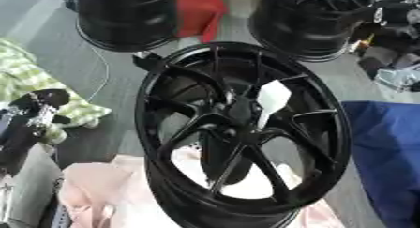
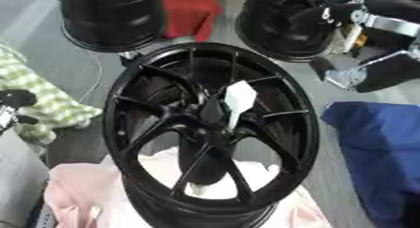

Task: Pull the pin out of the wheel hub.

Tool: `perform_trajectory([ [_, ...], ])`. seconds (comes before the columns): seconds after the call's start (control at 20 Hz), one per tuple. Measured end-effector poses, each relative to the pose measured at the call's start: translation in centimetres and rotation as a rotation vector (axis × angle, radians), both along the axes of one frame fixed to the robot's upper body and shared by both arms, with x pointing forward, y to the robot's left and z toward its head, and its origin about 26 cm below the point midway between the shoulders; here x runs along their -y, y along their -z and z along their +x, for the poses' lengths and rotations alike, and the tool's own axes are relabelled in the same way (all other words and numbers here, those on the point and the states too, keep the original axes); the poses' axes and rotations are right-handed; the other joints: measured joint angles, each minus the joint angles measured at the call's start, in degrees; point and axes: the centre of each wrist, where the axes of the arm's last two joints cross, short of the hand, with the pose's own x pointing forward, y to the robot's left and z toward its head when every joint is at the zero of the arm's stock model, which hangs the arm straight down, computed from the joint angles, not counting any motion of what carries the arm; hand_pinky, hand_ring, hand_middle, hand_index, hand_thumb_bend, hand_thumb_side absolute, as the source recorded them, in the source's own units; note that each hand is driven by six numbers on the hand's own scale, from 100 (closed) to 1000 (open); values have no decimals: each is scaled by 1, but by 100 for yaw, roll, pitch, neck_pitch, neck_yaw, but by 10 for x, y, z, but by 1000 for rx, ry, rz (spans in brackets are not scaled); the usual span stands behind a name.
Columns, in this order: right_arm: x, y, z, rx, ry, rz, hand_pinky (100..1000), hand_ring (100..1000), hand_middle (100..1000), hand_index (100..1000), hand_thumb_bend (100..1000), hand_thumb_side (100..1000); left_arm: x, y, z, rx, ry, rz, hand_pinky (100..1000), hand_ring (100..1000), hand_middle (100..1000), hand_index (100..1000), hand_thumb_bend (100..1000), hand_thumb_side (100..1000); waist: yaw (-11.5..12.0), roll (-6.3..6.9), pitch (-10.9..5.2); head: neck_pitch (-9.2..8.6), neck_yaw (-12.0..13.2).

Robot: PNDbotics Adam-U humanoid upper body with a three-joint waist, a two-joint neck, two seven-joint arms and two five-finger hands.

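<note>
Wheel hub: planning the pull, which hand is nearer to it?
Right, apparently. The right hand hangs up and right of the wheel hub; the left hand sits at the far left edge.

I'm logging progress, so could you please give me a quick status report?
Left hand at left edge, right hand upper right, both clear of the wheel hub. White pin seated at its centre. Nothing blocking it.

Left hand (image 1: 37, 110) is showing as black with silver metal bits between the dark segments. Right arm (image 2: 379, 23) is showing black casing with a silver band and a silver bracket lower down.
</note>
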Motion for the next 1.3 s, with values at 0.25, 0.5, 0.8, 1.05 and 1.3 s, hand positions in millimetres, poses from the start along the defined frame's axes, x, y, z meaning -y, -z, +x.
perform_trajectory([
  [0.25,-10,0,9,-33,-46,-97,746,736,886,965,100,371,0,-1,0,0,8,10,657,831,713,753,100,527,27,-17,29,-5,-1],
  [0.5,-19,0,14,-36,-81,-165,780,788,896,969,100,376,0,-1,1,0,9,13,657,831,714,753,100,527,32,-31,44,-5,-10],
  [0.8,-31,4,22,-27,-109,-220,806,835,902,971,100,375,0,-1,1,-1,10,14,658,831,714,753,100,527,38,-30,51,-6,-34],
  [1.05,-41,7,27,-21,-136,-251,835,886,905,974,100,380,0,-1,1,1,14,15,659,832,714,753,100,527,56,-7,58,-12,-59],
  [1.3,-51,8,30,-11,-166,-275,867,920,908,969,100,388,1,-2,1,3,19,16,660,832,714,753,100,527,70,14,61,-41,-96],
])
